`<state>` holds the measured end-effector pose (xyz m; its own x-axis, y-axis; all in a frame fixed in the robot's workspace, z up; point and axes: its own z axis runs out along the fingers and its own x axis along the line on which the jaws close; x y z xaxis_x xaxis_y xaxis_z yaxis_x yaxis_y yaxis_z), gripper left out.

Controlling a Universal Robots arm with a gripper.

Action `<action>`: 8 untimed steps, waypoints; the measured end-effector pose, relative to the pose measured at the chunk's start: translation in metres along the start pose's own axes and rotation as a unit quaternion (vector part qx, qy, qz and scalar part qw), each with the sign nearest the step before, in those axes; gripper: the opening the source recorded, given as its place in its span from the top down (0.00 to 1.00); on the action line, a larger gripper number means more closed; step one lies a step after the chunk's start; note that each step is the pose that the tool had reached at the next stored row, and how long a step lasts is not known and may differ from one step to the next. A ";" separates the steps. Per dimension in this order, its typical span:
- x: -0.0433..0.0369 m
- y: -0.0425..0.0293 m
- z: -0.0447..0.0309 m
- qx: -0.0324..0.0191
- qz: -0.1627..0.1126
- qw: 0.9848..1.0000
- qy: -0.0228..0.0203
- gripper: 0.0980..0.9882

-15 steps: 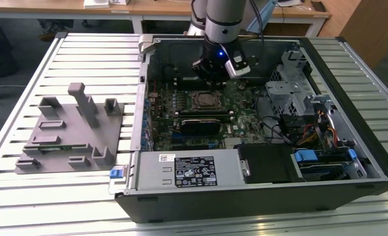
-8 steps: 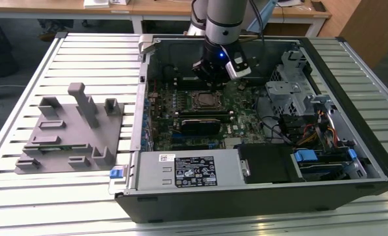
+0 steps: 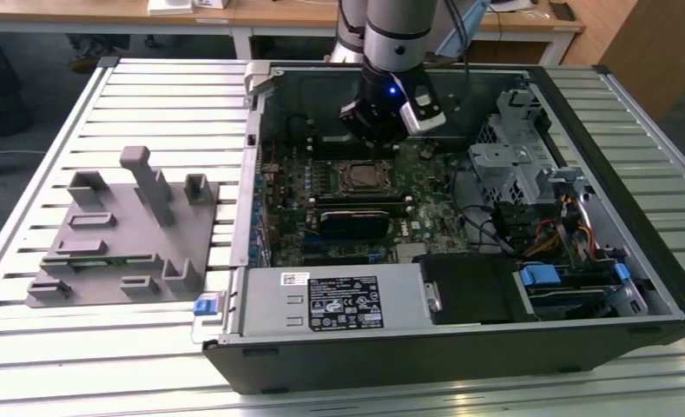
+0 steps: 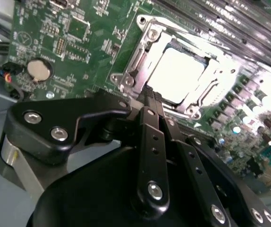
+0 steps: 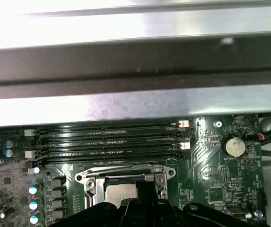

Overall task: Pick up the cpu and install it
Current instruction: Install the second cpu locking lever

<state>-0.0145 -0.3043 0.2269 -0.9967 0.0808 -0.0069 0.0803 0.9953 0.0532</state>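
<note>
One arm reached down into the open computer case (image 3: 620, 287), its gripper (image 3: 377, 130) hanging just above the motherboard (image 3: 435, 204) near the case's far wall in the exterior view. The cpu (image 4: 175, 75) lay flat in its socket, its pale silvery top ringed by the metal retention frame (image 4: 133, 71), and nothing gripped it; in the first wrist view a strip of the cpu (image 5: 121, 191) showed just beyond the gripper's black body. In the second wrist view the gripper (image 4: 150, 100) had its fingers (image 4: 148, 132) pressed together with nothing between them, the tips close above the socket's near edge. A round coin battery (image 4: 38, 70) sat on the board well apart from the socket. Four memory slots (image 5: 107, 139) ran alongside the socket. On the exterior view's left, a grey plastic fixture (image 3: 122, 234) rested on the slatted table (image 3: 41, 113) beside the case.
</note>
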 end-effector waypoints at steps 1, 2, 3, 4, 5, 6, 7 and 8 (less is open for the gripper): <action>0.0000 0.0001 -0.0023 0.000 0.000 1.000 0.000 0.99; 0.0000 0.0002 -0.0037 0.000 0.000 1.000 0.000 0.99; 0.0000 0.0001 -0.0042 0.000 0.000 1.000 0.000 0.99; -0.0001 -0.0004 -0.0042 0.000 0.000 1.000 0.000 0.99; -0.0002 -0.0012 -0.0043 0.000 0.000 1.000 0.000 0.99; -0.0003 -0.0026 -0.0044 0.000 0.000 1.000 0.000 0.99; -0.0004 -0.0044 -0.0045 0.000 0.000 1.000 0.000 0.99; -0.0006 -0.0065 -0.0046 0.000 0.000 1.000 0.000 0.99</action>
<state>-0.0145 -0.3110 0.2312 -0.9967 0.0808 -0.0069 0.0803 0.9953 0.0533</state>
